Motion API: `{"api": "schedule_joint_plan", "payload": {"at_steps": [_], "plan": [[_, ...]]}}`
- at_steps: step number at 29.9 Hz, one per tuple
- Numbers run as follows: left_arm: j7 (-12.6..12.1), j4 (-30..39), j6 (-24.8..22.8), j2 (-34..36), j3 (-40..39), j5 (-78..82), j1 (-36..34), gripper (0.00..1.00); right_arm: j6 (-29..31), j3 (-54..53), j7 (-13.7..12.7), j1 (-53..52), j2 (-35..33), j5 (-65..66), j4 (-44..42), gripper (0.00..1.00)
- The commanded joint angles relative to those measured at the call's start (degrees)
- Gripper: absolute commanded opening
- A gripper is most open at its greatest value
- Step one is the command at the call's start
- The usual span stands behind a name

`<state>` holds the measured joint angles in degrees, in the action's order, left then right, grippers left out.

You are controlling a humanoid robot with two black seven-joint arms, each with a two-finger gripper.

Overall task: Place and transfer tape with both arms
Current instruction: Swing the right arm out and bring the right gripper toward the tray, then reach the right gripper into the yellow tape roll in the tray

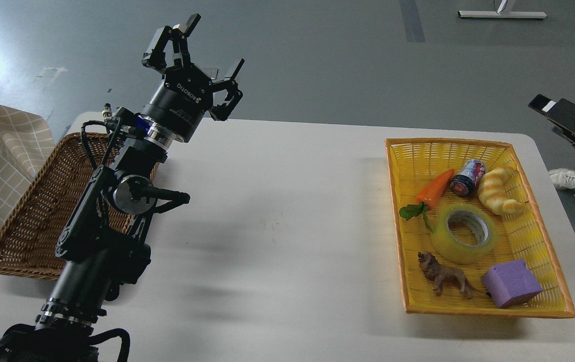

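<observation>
At the far left a brown wicker basket (26,221) sits on the white bench (277,226), partly hidden behind my left arm (111,221). That arm rises from the lower left corner and ends high above the bench's far edge, where my left fingers (202,60) stand spread wide apart with nothing between them. The "ROBOTIQ" lettering shows on the black body just below them.

The middle of the bench lies between my arm and a yellow woven tray (544,236) on the right.

The tape (464,233) lies flat in the middle of that tray, its hole facing up. It is a wide roll, glossy and translucent yellow, so the tray's weave tints through its wall, and its inner core is grey-white cardboard. A bright sheen runs along its outer band.

Around it: an orange toy carrot (433,190) with green leaves just to its upper left, a small can (467,177) on its side behind it, a pale croissant toy (499,191) to its upper right, a brown lion figure (443,274) just in front, and a purple foam block (511,282) at the front right.

My right gripper and its fingers are in view at the right edge, beyond the tray's far right corner.
</observation>
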<state>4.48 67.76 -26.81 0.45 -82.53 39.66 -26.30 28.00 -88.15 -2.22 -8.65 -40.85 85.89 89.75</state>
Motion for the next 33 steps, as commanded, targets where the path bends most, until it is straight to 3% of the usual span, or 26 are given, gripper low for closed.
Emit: {"api": "schedule_joint_plan", "payload": {"at_steps": [1, 4, 16, 26, 33], "plan": [[0.0, -0.08, 0.0, 0.07, -0.09, -0.02, -0.07, 0.98, 0.0, 0.7, -1.2, 1.0, -0.19, 5.75, 0.77, 0.99], [0.0, 0.0, 0.0, 0.07, 0.0, -0.02, -0.07, 0.98, 0.0, 2.1, -2.17, 1.09, -0.28, 10.94, 0.17, 0.99], [0.0, 0.0, 0.0, 0.51, 0.0, -0.02, 0.11, 0.98, 0.0, 17.04, -0.33, 0.21, 1.56, 28.35, -1.24, 0.97], [0.0, -0.08, 0.0, 0.95, 0.0, -0.02, 0.11, 0.98, 0.0, 18.72, -0.24, 0.04, 2.53, 33.82, -4.85, 0.92], [0.0, -0.08, 0.0, 1.22, 0.0, -0.02, 0.11, 0.98, 0.0, 19.95, -0.24, 0.39, 3.85, 35.75, -5.81, 0.83]]}}
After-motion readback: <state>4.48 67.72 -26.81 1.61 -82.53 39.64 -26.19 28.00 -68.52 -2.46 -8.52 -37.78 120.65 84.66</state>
